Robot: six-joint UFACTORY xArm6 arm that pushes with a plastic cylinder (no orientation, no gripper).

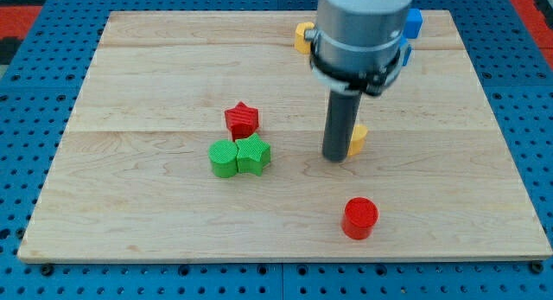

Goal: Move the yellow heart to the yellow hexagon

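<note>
A yellow block, probably the yellow heart, lies just right of the board's middle, mostly hidden behind my rod. My tip rests on the board touching its left side. Another yellow block, likely the yellow hexagon, sits near the view's top edge, partly hidden by the arm's grey body.
A red star sits left of the middle, with a green round block and a green star touching just below it. A red cylinder stands lower right. A blue block shows at the top behind the arm. The wooden board lies on a blue pegboard.
</note>
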